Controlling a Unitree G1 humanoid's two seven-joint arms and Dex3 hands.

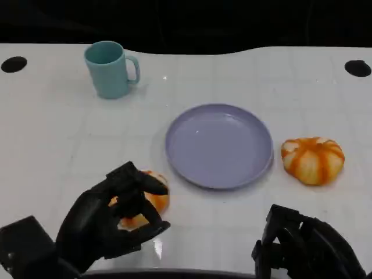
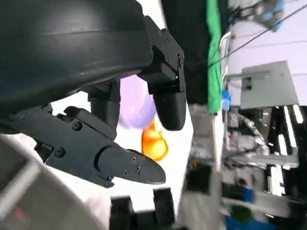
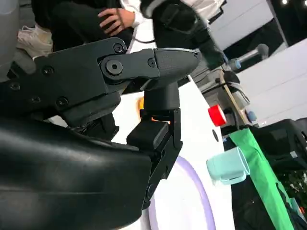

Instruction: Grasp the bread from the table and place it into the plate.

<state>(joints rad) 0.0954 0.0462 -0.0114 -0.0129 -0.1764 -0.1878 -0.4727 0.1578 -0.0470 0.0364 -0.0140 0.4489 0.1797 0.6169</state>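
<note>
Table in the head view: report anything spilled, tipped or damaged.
Nothing stands out. The cup is upright, the plate lies flat and bare, one bread rests right of it, another by the left hand.

This looks like a robotics lab or test room, not a home. The white table (image 1: 52,145) has black round holes at its far corners and holds just a few props. The wrist views show a small red round object by its edge at right centre and, past the edge, a green cloth (image 2: 214,52) hanging near the top, grey metal equipment (image 2: 266,86) with cables at the right, and a seated person (image 3: 115,19) watching at the upper left.
</note>
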